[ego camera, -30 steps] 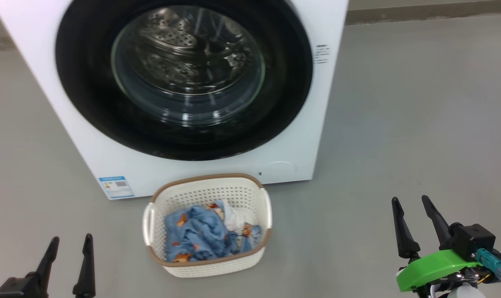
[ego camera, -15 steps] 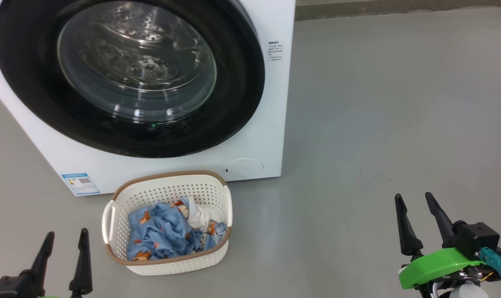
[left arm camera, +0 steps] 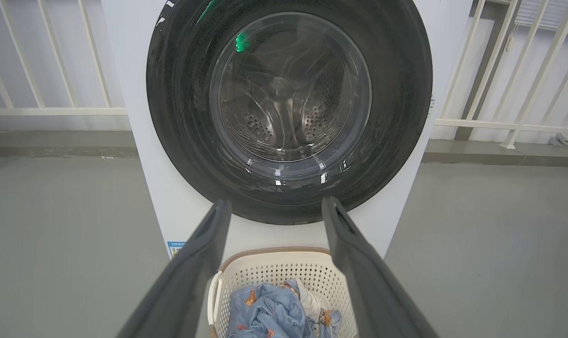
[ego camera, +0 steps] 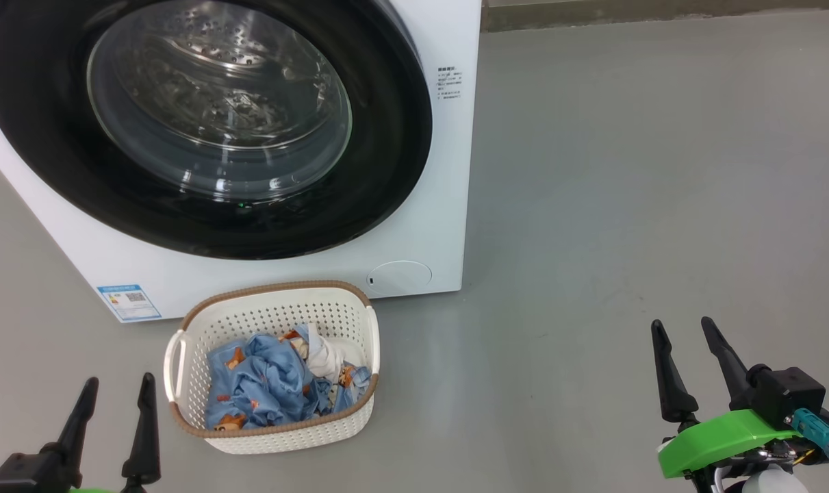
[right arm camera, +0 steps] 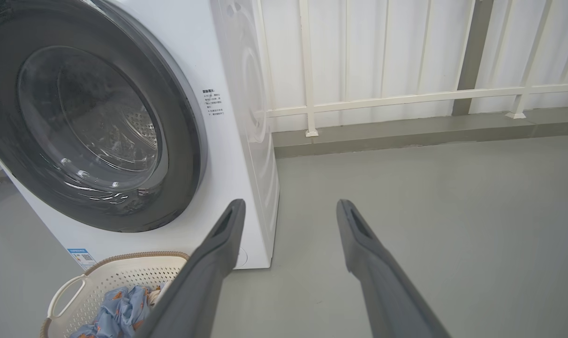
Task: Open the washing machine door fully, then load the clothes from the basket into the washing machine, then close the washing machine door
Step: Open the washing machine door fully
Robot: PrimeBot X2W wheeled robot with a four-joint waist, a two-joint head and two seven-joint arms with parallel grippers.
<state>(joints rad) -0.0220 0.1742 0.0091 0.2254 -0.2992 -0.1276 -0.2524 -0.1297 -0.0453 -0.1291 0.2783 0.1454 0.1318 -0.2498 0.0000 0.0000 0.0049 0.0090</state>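
Nothing is done yet (all three steps remain): the washing machine door (ego camera: 215,116) is shut, and the clothes (ego camera: 263,383) lie in the basket (ego camera: 291,438) on the floor just before the washing machine (ego camera: 448,205). The left pincer (ego camera: 120,380) and right pincer (ego camera: 680,322) hang spread and empty.

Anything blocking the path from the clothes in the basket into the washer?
Yes: the washing machine door is shut against the washing machine, right behind the basket holding the clothes.

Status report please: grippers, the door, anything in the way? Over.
Both open, empty: left gripper, right gripper. The washing machine door shut; clothes in basket. Basket on floor, close below door.
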